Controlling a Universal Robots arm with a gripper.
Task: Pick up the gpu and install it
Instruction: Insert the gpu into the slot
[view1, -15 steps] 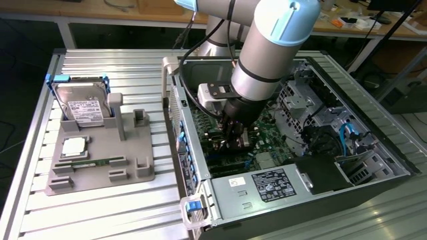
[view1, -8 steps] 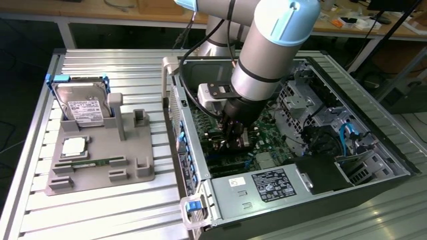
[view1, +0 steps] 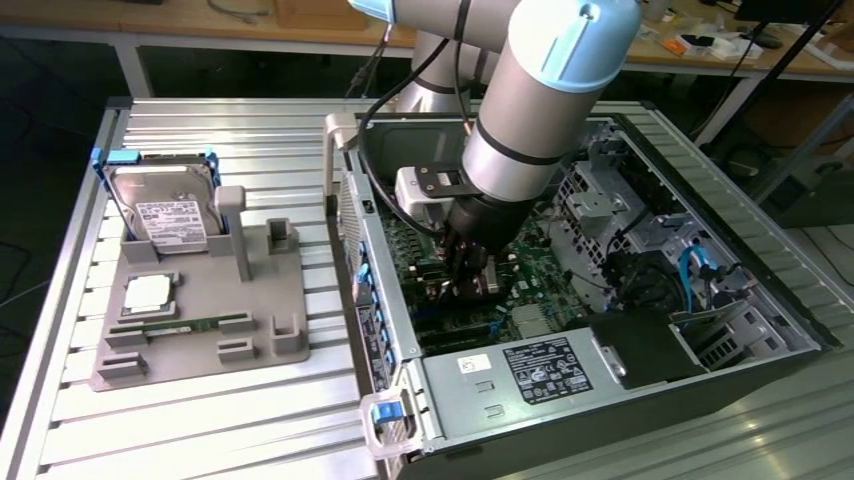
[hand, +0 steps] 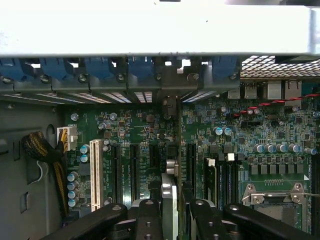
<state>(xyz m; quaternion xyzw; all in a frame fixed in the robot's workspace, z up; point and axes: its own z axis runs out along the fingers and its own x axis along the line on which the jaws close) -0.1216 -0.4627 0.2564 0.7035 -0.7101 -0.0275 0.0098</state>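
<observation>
My gripper (view1: 467, 282) is down inside the open PC case (view1: 747, 230), over the green motherboard (view1: 534, 250). In the wrist view the gripper (hand: 172, 212) is shut on the gpu (hand: 171, 172), a thin silver-grey card seen edge-on between the two black fingers (hand: 147, 220). The card stands upright along the row of black expansion slots (hand: 134, 170). Its far end reaches the rear bracket openings (hand: 169, 95) under the blue clips. Whether the card's lower edge sits in a slot I cannot tell. In the exterior view the arm and wrist cover most of the card.
A grey fixture tray (view1: 267, 340) on the exterior view's left holds a silver hard drive (view1: 167, 215), a CPU (view1: 147, 290) and a green RAM stick (view1: 180, 325). The power supply (view1: 527, 370), a white slot (hand: 95, 172), the CPU socket (hand: 275, 200) and cables (hand: 42, 150) crowd the case.
</observation>
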